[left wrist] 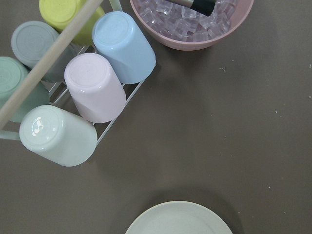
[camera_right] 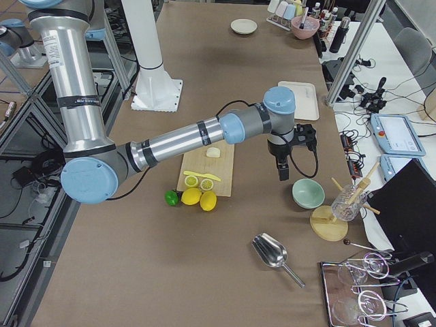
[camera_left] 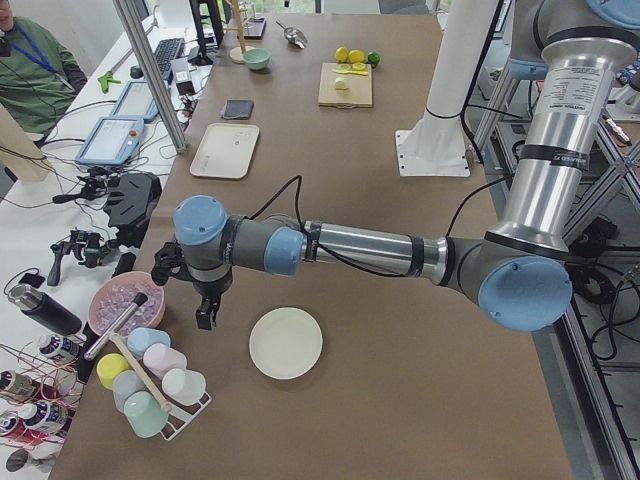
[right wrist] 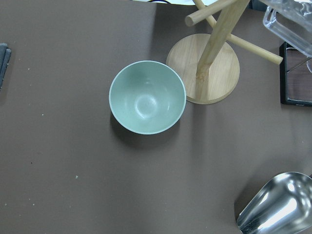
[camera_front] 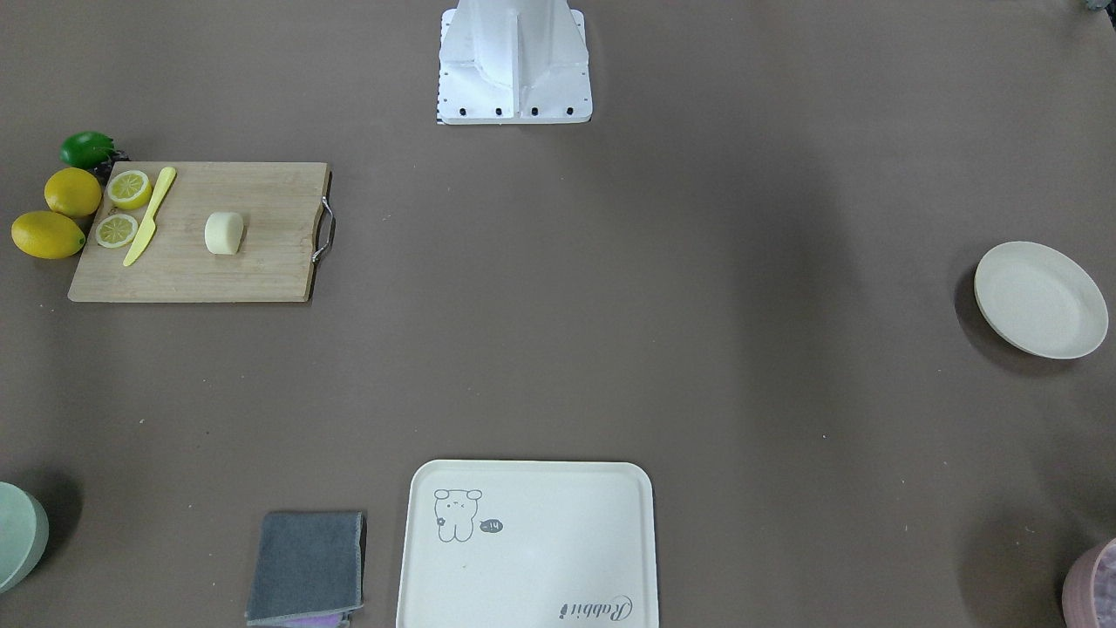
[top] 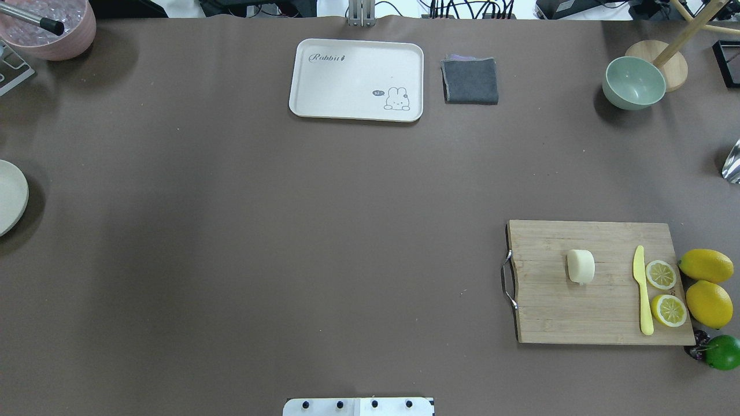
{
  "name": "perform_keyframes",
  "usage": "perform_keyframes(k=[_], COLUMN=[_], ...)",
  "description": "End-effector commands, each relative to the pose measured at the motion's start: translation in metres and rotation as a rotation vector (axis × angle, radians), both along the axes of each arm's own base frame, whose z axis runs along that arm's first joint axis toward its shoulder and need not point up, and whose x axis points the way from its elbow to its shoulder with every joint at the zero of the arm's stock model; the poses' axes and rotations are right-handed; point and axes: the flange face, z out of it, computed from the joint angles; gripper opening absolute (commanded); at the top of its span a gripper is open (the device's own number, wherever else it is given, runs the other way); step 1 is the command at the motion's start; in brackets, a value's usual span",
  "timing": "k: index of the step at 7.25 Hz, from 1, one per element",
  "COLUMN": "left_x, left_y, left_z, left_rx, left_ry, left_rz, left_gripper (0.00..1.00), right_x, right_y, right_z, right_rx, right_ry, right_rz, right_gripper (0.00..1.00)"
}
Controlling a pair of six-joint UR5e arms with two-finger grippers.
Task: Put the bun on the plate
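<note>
Overhead exterior view: nearest the robot, the bun [top: 581, 266] lies on the board [top: 601, 312] at the right, beside a knife [top: 642, 289] and lemon halves [top: 661, 274], seemingly laid out for picking. The plate [top: 8, 196] waits bare at the table's [top: 289, 260] left edge, well apart, likely so the bun must cross. Farther off, the left hand [camera_left: 207, 315] hangs near the plate and the right hand [camera_right: 283, 170] over a green bowl [top: 633, 82]; whether either is clenched cannot be told.

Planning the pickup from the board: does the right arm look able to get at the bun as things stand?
Probably yes. The bun sits alone mid cutting board, nothing over it; the knife lies apart. The right gripper hangs over the table just beyond the board, near the green bowl.
</note>
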Motion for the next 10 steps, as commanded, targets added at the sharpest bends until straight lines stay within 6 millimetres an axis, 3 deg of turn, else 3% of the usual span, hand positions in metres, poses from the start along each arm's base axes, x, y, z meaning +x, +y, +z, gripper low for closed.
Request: perform_keyframes(k=[1, 3, 7, 8, 10], left_x=[-0.002, -0.005, -0.008, -0.008, -0.007], left_y=[0.001, 0.005, 0.017, 0.017, 0.02], left_z=[-0.003, -0.011, 0.001, 0.002, -0.001], left_rx=[0.005, 0.028, 0.028, 0.025, 0.025], left_ry=[0.001, 0.001, -0.03, -0.039, -0.029], left_rz=[-0.004, -0.009, -0.024, -0.029, -0.028], left_gripper=[0.98, 0.98, 0.98, 0.98, 0.98], right_x=[-0.001, -0.001, -0.005, -0.008, -0.01], right_y=[-0.002, -0.003, -0.005, -0.006, -0.005], right_z=[-0.002, -0.003, -0.012, -0.007, -0.013], right_rx=[0.004, 0.006, 0.026, 0.015, 0.029], right_ry=[-0.002, -0.002, -0.005, -0.001, 0.0], right_rz=[0.002, 0.002, -0.006, -0.011, -0.015], right_gripper=[1.0, 1.0, 1.0, 1.0, 1.0])
